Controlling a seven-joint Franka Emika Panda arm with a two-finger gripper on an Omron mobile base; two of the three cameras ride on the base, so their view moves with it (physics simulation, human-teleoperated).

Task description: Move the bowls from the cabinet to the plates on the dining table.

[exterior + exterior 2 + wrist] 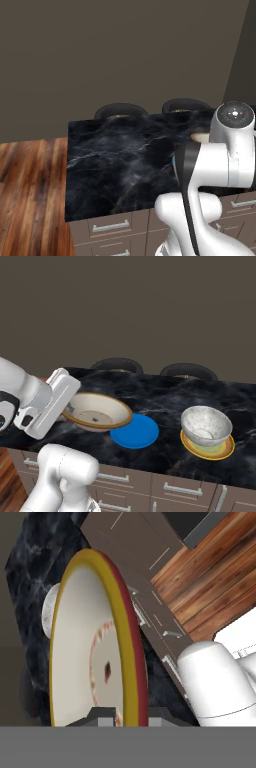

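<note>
Gripper [123, 713] is pinched on the rim of the cream bowl [97, 412], one dark tip on each side of the rim at the bottom of the hand view. There the bowl stands edge-on, its pale inside with a reddish ring facing left, and a sliver of the marbled bowl [47, 612] peeks out behind it.

Over to the left base view: the white arm covers the right side of the table [115, 165], with a patch of wood floor [30, 195] at far left and two dark stools [121, 110] tucked behind the far edge.

The right base view gives the full layout. From the left, the forearm reaches in low and level, the wrist lying on its side. Next comes the cream bowl, held tilted just above the black marble, its right edge overlapping the blue plate [136, 432]. Further right, well apart, the marbled bowl sits upright on the yellow plate [216, 450]. Drawer fronts [180, 490] with silver handles run along the near side.
</note>
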